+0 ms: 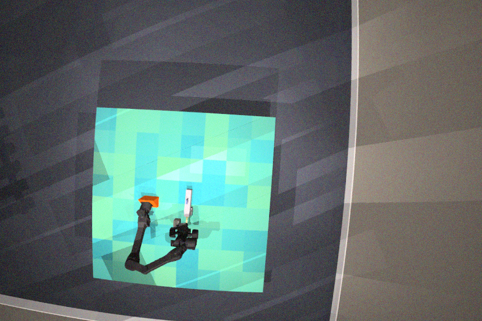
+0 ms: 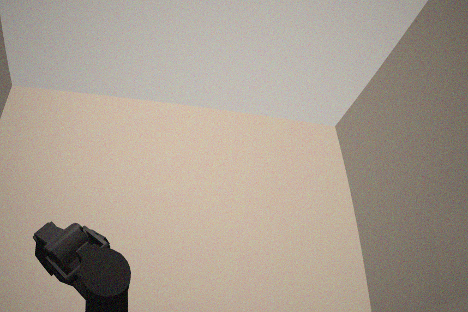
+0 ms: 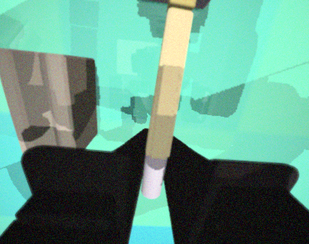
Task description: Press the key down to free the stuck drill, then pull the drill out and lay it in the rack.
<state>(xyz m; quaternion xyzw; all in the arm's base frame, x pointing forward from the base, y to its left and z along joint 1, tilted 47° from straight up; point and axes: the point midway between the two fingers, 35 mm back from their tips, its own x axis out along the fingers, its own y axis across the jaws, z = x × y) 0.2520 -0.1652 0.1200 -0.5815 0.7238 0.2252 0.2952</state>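
Note:
My gripper (image 1: 186,223) (image 3: 154,134) is shut on the drill, a thin tan rod with a white end. The drill (image 1: 186,219) (image 3: 170,87) sits between the black fingertips in the wrist view, its far part running up to a dark edge at the top. Whether its far end is still inside the holder is hidden. The long white holder (image 1: 188,198) lies in line beyond the fingertips in the top view. A grey-brown grooved block (image 3: 60,81), which looks like the rack, stands left of the fingers. The key cannot be made out for certain.
The orange arm base (image 1: 149,200) stands left of the holder. The dark arm (image 1: 161,261) bends around below it on the green-blue mat (image 1: 241,239). The exterior view shows only part of the arm (image 2: 106,270), walls and ceiling.

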